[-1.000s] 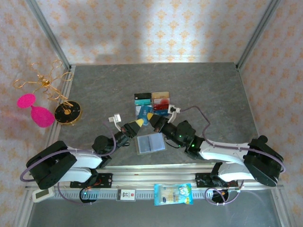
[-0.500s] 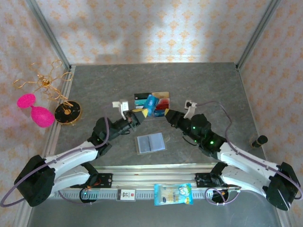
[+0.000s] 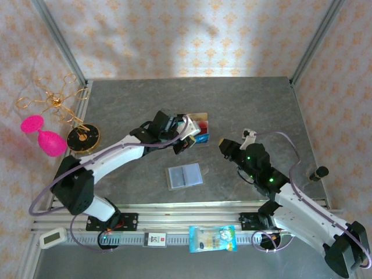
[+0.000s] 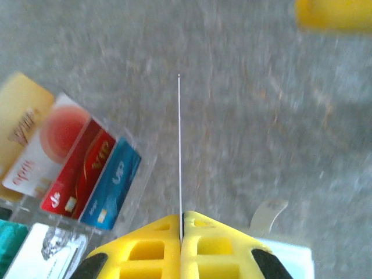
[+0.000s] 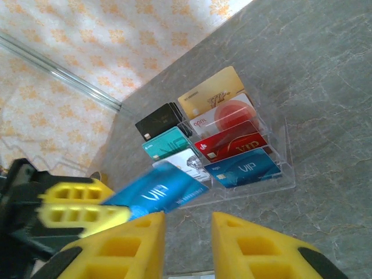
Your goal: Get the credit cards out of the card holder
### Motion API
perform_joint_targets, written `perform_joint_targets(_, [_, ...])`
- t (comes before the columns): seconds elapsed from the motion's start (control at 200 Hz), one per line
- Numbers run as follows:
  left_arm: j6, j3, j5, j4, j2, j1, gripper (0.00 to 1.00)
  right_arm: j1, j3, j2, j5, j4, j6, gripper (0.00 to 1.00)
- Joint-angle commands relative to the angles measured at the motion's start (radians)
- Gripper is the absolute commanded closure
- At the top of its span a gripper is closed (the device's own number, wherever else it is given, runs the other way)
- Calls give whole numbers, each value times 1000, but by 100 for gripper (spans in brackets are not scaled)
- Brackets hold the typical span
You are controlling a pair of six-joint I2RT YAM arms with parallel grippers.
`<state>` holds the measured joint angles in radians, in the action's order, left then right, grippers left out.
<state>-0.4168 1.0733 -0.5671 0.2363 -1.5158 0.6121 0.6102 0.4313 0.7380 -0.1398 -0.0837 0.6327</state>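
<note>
So the card holder (image 3: 185, 175) is lying open and flat on the surface (image 3: 256, 104), between the two arms and well apart from both pincers; can't tell what's in its pockets. One blue card (image 5: 160, 195) is clamped in the left pincer (image 4: 181, 221), edge-on in that wrist's view, hovering right at the near side of the clear tray (image 5: 279, 180). The tray's got the other cards (image 5: 232, 145) sitting in two rows: gold, red-and-white, red, blue, black, teal, whitish. Right pincer (image 5: 189, 224) is off to the tray's right, fingers apart, nothing in it.
</note>
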Motion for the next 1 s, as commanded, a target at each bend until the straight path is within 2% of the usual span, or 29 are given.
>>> perform_joint_targets(0.0, [-199,74,-34,132,-46,-23,100,-12,-8,-14,-19,21,-23,74])
perform_joint_targets(0.09, [-218,114,-53,134,-99,-33,100,-20,-6,-10,-8,33,-31,74])
perform_joint_targets(0.295, [-229,191,-18,128,-218,-34,100,-37,-8,10,-8,23,-33,74])
perform_joint_targets(0.621, [-189,220,21,54,-278,-35,100,-55,3,44,-32,-5,-39,74])
perform_joint_targets(0.991, [-244,332,53,162,-357,-36,100,-59,3,41,-43,-1,-39,74])
